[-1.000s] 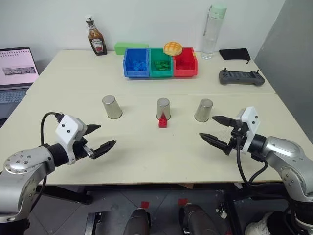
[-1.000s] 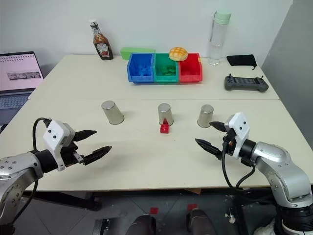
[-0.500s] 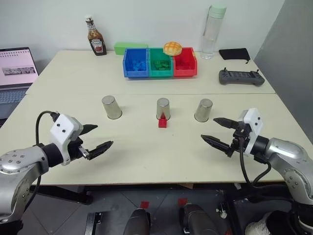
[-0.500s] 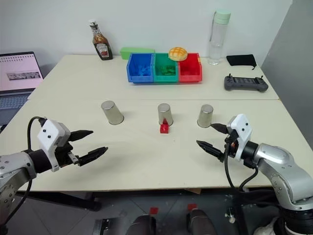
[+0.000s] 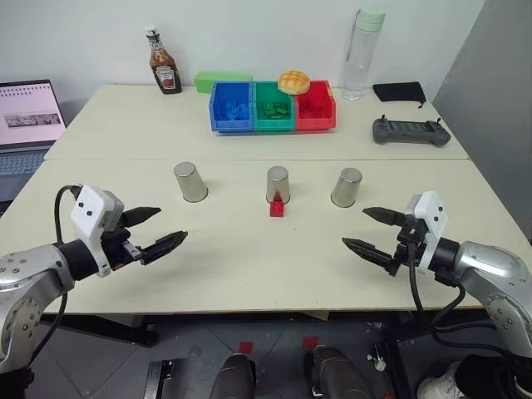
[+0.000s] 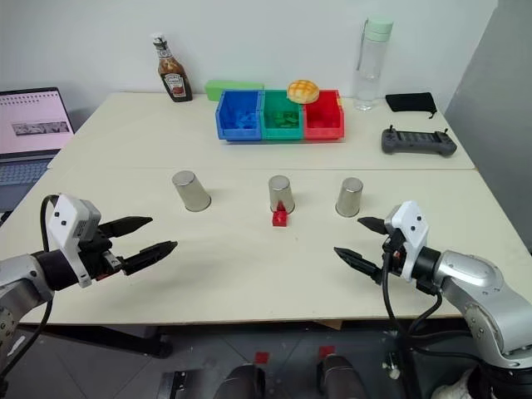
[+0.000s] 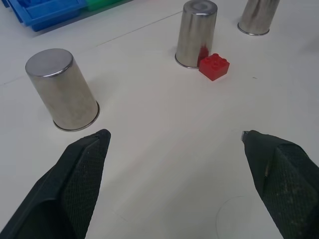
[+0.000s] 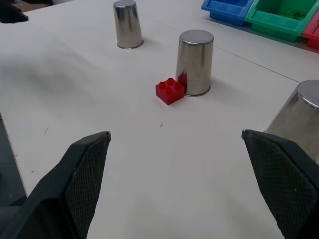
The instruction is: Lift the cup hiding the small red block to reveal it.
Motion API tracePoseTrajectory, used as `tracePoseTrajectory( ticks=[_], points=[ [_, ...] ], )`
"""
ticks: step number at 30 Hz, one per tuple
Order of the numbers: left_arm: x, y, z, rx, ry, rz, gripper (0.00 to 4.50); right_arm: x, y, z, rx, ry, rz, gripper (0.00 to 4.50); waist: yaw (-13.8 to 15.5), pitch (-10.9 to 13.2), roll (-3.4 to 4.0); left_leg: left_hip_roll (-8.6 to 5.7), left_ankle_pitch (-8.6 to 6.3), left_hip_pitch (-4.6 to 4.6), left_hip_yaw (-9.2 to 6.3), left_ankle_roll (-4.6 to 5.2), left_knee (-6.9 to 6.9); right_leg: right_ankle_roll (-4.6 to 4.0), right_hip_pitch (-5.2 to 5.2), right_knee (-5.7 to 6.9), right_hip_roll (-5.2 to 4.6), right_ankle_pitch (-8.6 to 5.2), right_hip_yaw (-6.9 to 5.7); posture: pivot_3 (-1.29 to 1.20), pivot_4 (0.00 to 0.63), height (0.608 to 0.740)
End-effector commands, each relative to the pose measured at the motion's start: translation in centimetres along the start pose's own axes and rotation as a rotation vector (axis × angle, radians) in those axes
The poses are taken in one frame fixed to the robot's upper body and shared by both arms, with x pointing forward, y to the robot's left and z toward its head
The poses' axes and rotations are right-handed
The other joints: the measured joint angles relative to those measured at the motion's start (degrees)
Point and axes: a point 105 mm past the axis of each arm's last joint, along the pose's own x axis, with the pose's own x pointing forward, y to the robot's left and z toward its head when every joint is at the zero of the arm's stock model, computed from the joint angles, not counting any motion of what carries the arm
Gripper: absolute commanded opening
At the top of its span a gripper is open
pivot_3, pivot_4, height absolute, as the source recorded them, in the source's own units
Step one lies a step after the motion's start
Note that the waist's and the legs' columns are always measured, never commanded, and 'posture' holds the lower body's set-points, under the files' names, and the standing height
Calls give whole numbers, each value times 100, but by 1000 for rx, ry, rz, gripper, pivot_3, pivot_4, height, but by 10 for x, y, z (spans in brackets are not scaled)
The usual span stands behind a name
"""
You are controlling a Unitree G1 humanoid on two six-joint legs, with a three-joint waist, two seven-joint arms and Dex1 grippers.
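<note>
Three identical silver cups stand upside down in a row across the table: left cup (image 5: 190,182), middle cup (image 5: 278,184) and right cup (image 5: 347,188). The small red block (image 5: 276,208) lies uncovered on the table, touching the near side of the middle cup (image 8: 194,62). My left gripper (image 5: 170,224) hovers open nearer than the left cup (image 7: 62,89), holding nothing. My right gripper (image 5: 356,227) hovers open on the near side of the right cup, also empty. Both grippers are clear of every cup.
Blue (image 5: 231,106), green and red bins stand at the back with a bun (image 5: 293,81) on top. A ketchup bottle (image 5: 164,71), a clear bottle (image 5: 364,54), a black controller (image 5: 410,131) and a laptop (image 5: 29,116) sit around the far edges.
The left gripper has drifted slightly left and rolled a little. The right gripper has eased back slightly toward the near edge. Cups and block have not moved.
</note>
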Motion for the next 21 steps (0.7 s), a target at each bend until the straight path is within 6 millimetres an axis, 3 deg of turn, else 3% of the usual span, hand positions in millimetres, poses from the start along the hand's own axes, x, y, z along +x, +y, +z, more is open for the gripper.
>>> tracePoseTrajectory(
  ticks=[1, 21],
  points=[
    [1, -6, 4, 75, 12, -24, 4500, -2, 2, 7, -20, -30, 1, 4484, 0, 0, 0, 0, 0, 0, 0, 0, 0, 0, 0, 0, 0, 0, 0, 0, 150, 740],
    [12, -10, -8, 100, 40, -57, 4500, -1, 0, 9, -57, -13, 20, 4484, 0, 0, 0, 0, 0, -1, 1, 0, -1, -1, -2, -1, 0, -1, 1, 0, 150, 740]
  ],
)
